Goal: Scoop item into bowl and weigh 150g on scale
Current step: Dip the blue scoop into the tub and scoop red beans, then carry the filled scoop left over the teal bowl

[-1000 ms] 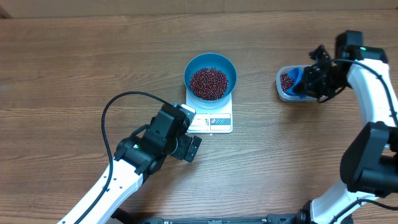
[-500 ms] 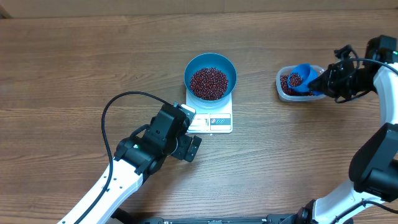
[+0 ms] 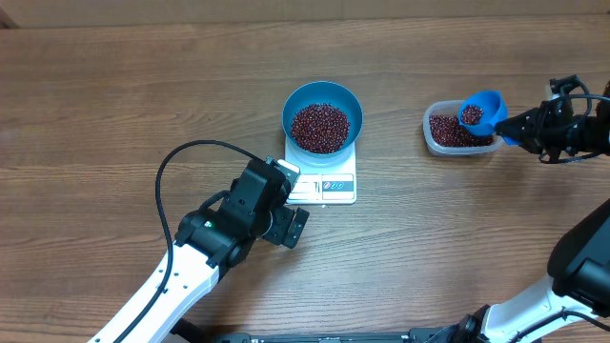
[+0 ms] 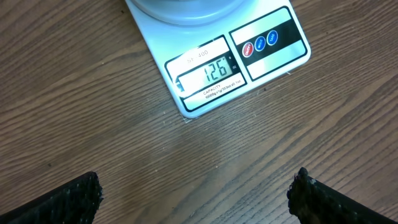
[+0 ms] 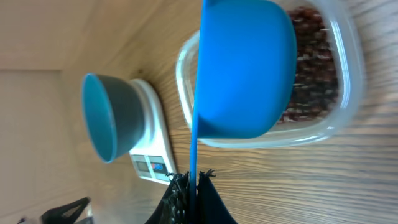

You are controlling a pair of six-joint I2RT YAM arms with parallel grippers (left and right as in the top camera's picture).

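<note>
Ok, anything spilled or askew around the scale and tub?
Nothing stands out. The beans are all in the bowl, the tub and the scoop, with none loose on the table. The bowl sits on the scale, and the right claw holds the loaded scoop over the tub.

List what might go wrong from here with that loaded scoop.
1. The scoop carries beans and must cross the table to reach the bowl; a tilt on the way could spill some.
2. The scale reads 126, so dumping the whole load might overshoot the target.
3. The right claw pinches only the thin handle, so the scoop could twist.
</note>
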